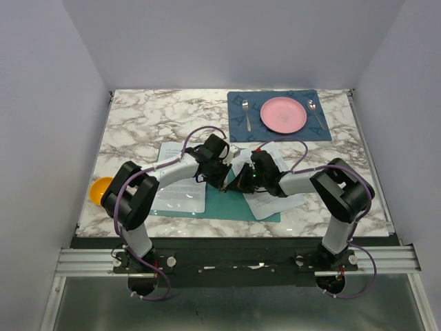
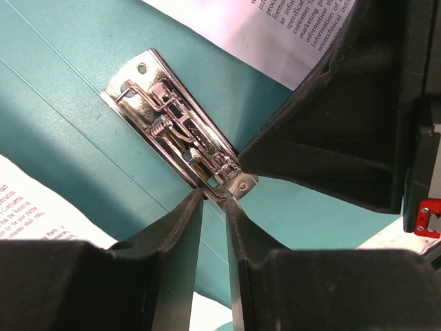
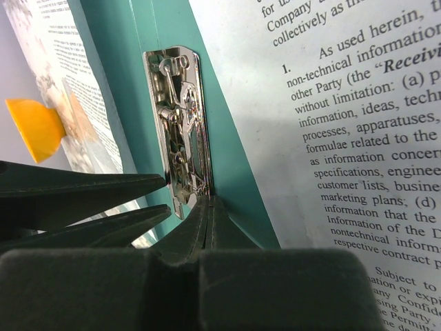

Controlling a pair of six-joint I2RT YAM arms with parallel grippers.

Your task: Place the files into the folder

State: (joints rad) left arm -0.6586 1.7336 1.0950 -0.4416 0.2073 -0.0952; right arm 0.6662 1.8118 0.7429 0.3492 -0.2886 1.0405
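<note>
Folder (image 1: 227, 204) lies open mid-table. The files (image 1: 272, 201) sit loose at its three o'clock, not clipped in yet. My right gripper (image 3: 209, 207) is pinched closed, empty. Left gripper (image 2: 213, 200) is narrowly parted at the clip (image 2: 182, 134); I can't tell if it's biting.

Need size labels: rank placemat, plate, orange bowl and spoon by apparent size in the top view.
1. Placemat
2. Plate
3. Orange bowl, partly hidden, so its place is unsure
4. Spoon
</note>
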